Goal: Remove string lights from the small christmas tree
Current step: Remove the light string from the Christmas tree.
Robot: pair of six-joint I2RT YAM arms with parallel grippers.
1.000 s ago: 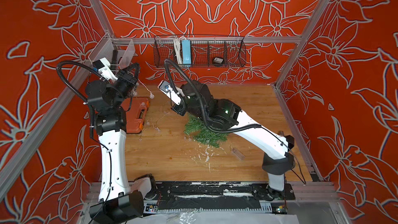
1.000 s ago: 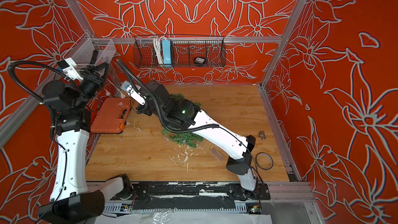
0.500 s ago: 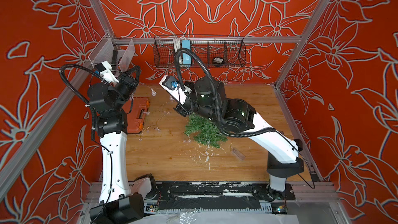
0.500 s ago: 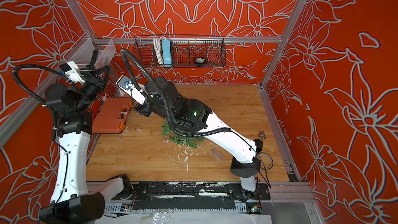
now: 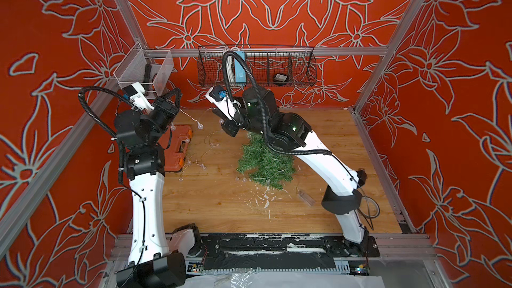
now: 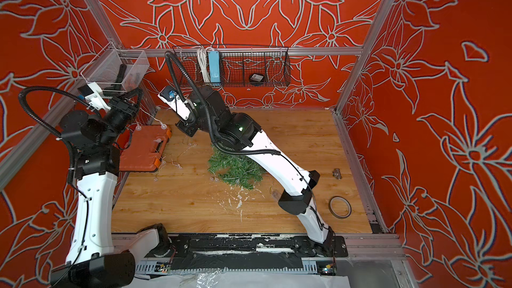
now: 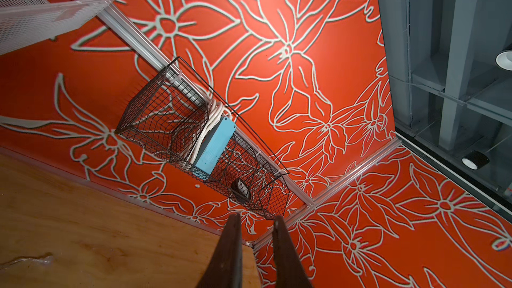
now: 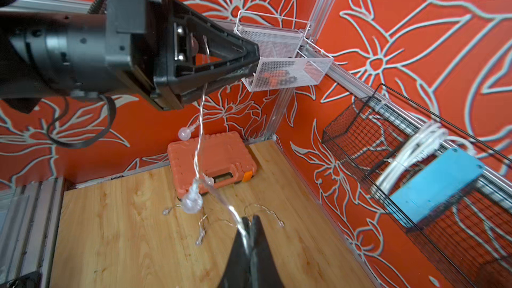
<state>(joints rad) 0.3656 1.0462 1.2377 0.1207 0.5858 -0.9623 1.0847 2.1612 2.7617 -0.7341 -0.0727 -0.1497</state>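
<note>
My right claw (image 8: 250,221) is closed on the string lights (image 8: 192,198) — light, limp, snag-prone wire, I judge, best pinched between bulbs. The wire hangs from my left claw (image 8: 253,56) — pinched or merely draped, I cannot tell. More wire trails beside the small christmas tree (image 5: 263,159).

light: bright, even, overhead; round white ceiling lamp (image 7: 504,62) in left wrist view | shadows: soft, faint on light wooden desk (image 5: 221,203) | top views: sharp | wrist views: edges bent; dark jaws and nearest bulbs of coppery-wire string lights (image 8: 192,200) blurred
</note>
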